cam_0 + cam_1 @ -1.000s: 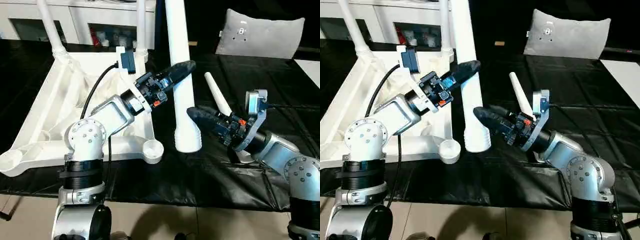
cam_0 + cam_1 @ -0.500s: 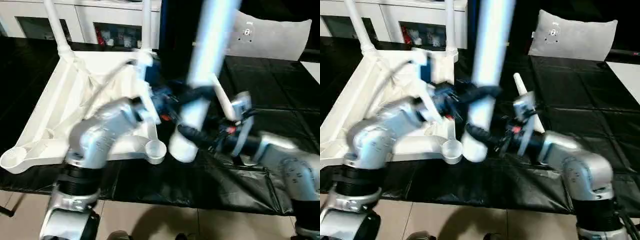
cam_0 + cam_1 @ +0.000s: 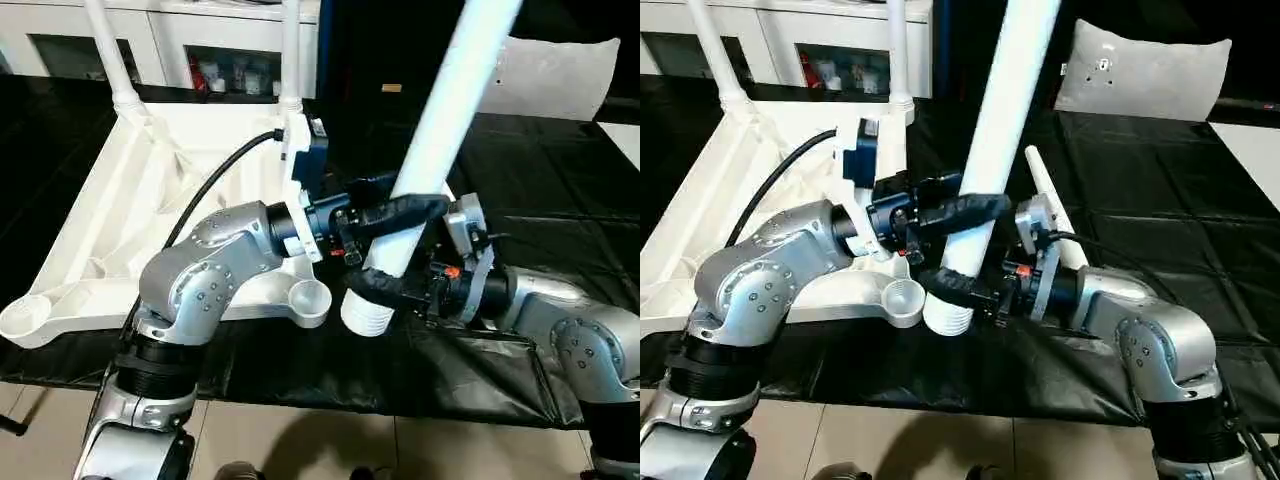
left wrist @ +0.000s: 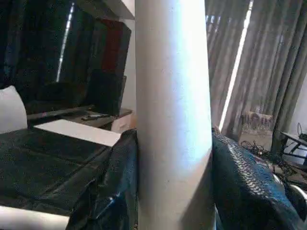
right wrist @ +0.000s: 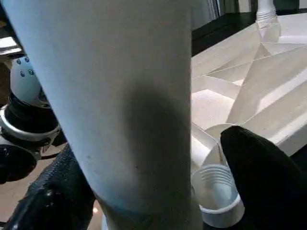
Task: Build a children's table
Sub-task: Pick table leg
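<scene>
The children's table top (image 3: 130,190) lies upside down at the left on the black work table, with two legs (image 3: 112,60) standing in its far sockets. My left gripper (image 3: 410,205) is shut on a third white leg (image 3: 440,120). That leg leans with its top to the right, and its ribbed end (image 3: 365,315) hangs beside the empty near socket (image 3: 310,297). My right gripper (image 3: 385,282) stands open around the leg's lower part. In the right wrist view one finger (image 5: 261,177) is apart from the leg. Another leg (image 3: 1045,195) lies behind on the cloth.
A grey cushion (image 3: 560,70) rests at the back right and white cabinets (image 3: 200,40) stand behind the table. A second empty socket (image 3: 22,315) sits at the near left corner. The work table's front edge (image 3: 330,405) runs just below my arms.
The held leg went from upright to leaning right, its ribbed end swinging toward the near socket. My right gripper came in around its lower part and narrowed a little. The camera also shifted.
</scene>
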### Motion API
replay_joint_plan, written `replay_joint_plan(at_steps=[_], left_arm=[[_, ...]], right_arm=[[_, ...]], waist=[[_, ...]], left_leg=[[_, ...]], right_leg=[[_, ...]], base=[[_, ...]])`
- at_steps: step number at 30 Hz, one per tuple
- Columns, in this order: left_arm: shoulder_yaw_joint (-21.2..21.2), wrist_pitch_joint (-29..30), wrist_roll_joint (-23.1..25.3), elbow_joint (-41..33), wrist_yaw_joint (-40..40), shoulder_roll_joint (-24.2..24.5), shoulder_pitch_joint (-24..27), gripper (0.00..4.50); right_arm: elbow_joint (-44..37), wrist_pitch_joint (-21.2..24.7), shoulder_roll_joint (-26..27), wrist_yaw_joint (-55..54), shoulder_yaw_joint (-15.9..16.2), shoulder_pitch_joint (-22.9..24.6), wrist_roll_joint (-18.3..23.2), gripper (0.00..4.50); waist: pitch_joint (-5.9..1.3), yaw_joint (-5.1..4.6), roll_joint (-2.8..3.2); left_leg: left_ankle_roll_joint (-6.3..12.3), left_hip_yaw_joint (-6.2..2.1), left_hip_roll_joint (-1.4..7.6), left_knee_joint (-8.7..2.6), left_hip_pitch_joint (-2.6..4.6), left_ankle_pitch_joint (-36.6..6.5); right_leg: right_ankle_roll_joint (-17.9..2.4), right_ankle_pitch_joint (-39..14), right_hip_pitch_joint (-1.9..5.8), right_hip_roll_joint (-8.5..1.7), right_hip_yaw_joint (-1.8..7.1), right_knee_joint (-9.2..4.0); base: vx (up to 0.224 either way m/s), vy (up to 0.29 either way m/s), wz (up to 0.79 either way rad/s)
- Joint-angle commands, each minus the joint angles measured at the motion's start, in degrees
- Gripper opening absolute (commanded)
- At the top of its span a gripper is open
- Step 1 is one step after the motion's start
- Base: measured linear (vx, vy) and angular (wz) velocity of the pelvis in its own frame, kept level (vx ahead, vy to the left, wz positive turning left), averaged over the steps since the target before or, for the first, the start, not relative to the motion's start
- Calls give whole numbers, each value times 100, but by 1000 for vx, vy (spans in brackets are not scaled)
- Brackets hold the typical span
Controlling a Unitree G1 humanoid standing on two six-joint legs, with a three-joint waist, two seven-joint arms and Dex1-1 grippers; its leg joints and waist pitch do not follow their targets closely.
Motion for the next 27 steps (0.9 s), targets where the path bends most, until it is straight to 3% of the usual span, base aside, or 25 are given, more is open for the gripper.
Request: replay_joint_plan(at_steps=[1,15,21,25,27], left_arm=[[-130,-68,-20,-173,-159,-37,-28,184],[-219,-221,120,-105,-273,-23,-17,184],[-181,-82,103,-64,-91,-57,-22,184],[-168,77,-16,-118,-56,-85,-8,184],[-183,76,-21,-153,-67,-87,4,240]], right_arm=[[82,26,-25,-32,-54,-62,29,361],[163,83,-33,-1,-35,-5,20,243],[162,53,-29,-14,4,24,-28,216],[168,30,-5,-42,55,19,-85,207],[167,25,1,-51,65,18,-100,205]], waist=[[-397,-2,-78],[-415,7,-68],[-423,11,-98],[-426,14,-85],[-422,16,-57]], left_leg=[[336,59,216,-377,-78,35],[322,58,215,-364,-75,103],[311,65,213,-357,-79,97],[316,65,209,-351,-76,116],[321,61,208,-350,-76,112]], right_leg=[[-899,-1212,417,-427,290,-396],[-932,-1120,423,-421,289,-374],[-944,-1110,434,-426,288,-363],[-937,-1143,427,-422,287,-367],[-935,-1144,423,-423,287,-366]], base=[[0,0,0],[0,0,0],[0,0,0],[0,0,0],[0,0,0]])
